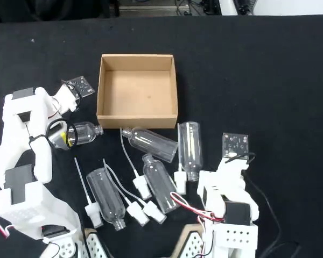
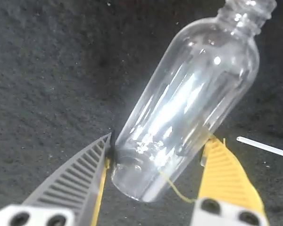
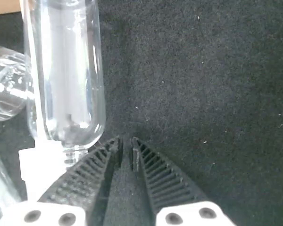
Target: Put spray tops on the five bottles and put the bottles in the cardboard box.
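Left wrist view: left hand (image 2: 160, 138) part open around bottle (image 2: 188, 94); spray-top tube (image 2: 264, 147) nearby.

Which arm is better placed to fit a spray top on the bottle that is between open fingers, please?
Right. The left end effector is part open around the capless bottle at its base, neck free. The right end effector is empty, shut, beside a spray top.

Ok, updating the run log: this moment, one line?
left end effector part open around bottle | right end effector shut | five bottles outside cardboard box
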`<move>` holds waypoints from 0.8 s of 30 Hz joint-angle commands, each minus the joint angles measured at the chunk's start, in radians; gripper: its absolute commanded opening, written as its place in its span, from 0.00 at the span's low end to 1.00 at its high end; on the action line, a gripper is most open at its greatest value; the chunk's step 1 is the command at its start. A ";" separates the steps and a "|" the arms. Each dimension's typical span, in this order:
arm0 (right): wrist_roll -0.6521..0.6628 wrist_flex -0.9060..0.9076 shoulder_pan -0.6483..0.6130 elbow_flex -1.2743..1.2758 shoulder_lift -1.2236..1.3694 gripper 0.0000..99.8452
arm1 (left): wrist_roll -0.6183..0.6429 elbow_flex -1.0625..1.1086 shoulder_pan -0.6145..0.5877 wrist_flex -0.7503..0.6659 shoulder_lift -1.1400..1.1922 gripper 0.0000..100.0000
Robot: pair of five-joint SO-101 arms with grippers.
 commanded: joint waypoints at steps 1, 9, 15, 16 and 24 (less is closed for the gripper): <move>0.000 0.008 -0.005 -0.008 -0.097 0.01 | 0.014 0.048 -0.018 -0.008 -0.015 0.28; 0.000 0.008 -0.005 -0.008 -0.097 0.01 | -0.072 0.113 -0.165 -0.008 -0.017 0.28; 0.000 0.008 -0.005 -0.008 -0.097 0.01 | -0.087 0.105 -0.274 -0.008 -0.017 0.21; 0.000 0.008 -0.005 -0.008 -0.097 0.01 | -0.089 0.104 -0.285 -0.008 -0.017 0.22; 0.000 0.008 -0.005 -0.008 -0.097 0.01 | -0.164 0.021 -0.309 0.199 -0.210 0.31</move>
